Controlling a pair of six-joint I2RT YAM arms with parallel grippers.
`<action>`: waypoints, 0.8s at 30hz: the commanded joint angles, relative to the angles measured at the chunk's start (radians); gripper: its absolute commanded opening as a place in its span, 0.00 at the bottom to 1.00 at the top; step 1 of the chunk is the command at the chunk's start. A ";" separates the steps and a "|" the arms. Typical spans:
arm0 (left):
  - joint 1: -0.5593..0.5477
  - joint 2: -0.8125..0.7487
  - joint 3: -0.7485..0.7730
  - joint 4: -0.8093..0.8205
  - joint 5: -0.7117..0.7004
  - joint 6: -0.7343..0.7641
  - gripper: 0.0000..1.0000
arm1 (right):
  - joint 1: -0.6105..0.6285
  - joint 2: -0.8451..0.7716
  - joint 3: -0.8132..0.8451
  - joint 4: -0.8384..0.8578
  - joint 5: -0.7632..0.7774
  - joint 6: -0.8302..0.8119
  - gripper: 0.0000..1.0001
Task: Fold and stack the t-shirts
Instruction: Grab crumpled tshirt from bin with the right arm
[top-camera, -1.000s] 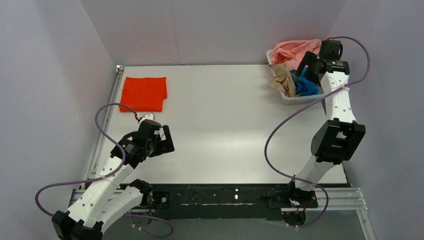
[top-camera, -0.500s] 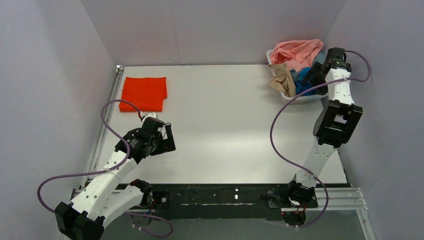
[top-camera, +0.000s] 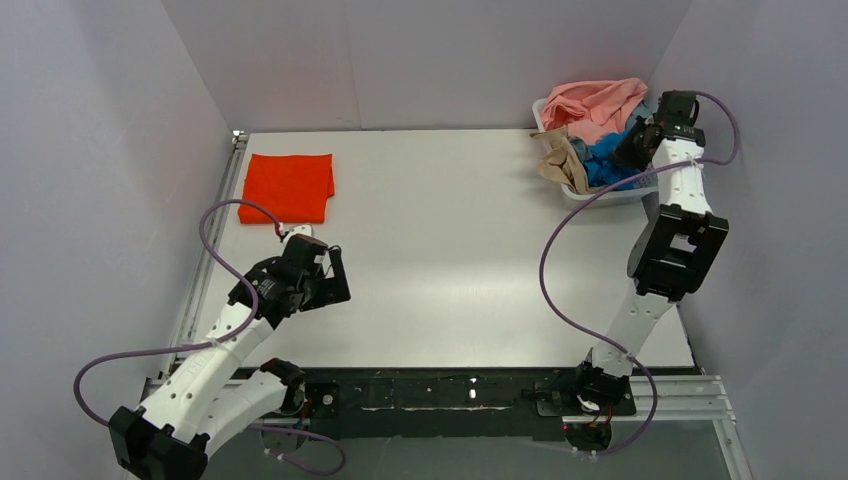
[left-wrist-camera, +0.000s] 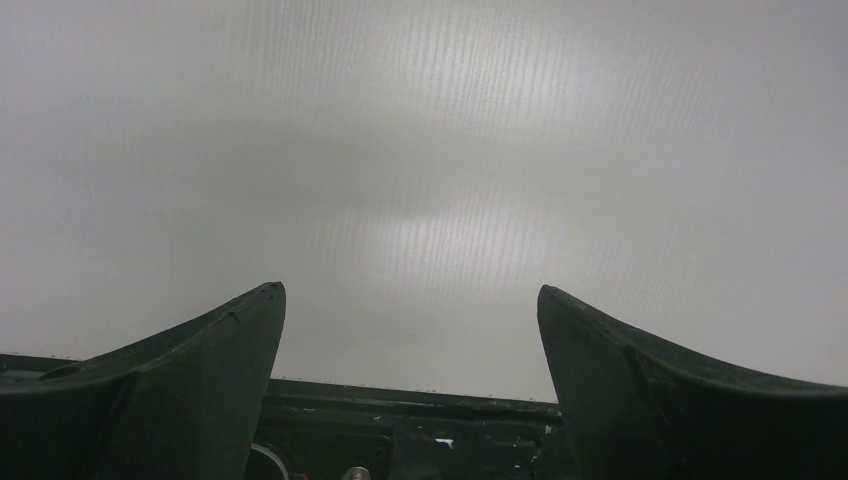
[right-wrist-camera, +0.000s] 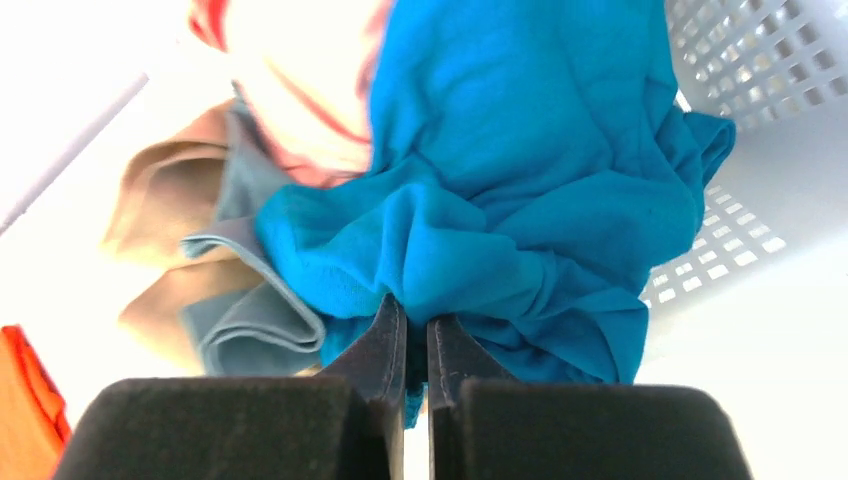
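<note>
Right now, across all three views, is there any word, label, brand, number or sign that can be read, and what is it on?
No text can be read in any view.
The orange-red t-shirt, bright blue t-shirt and white basket are plain, with no print or tag showing.
The pale marks on the black base rail are too small to tell whether they are writing.

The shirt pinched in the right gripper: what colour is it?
Bright blue shirt, clearest in the right wrist view.

Lab robot cell, plain grey walls (top-camera: 450, 60), white table (top-camera: 450, 250), alu rails (top-camera: 690, 385)
</note>
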 joint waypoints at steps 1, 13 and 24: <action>-0.003 -0.021 0.021 -0.074 -0.027 0.001 0.98 | 0.002 -0.241 0.003 0.171 0.006 0.031 0.01; -0.004 -0.053 0.014 -0.078 0.011 -0.018 0.98 | 0.005 -0.586 0.025 0.513 -0.217 0.130 0.01; -0.003 -0.100 0.003 -0.107 0.037 -0.063 0.98 | 0.283 -0.643 0.132 0.412 -0.638 0.239 0.01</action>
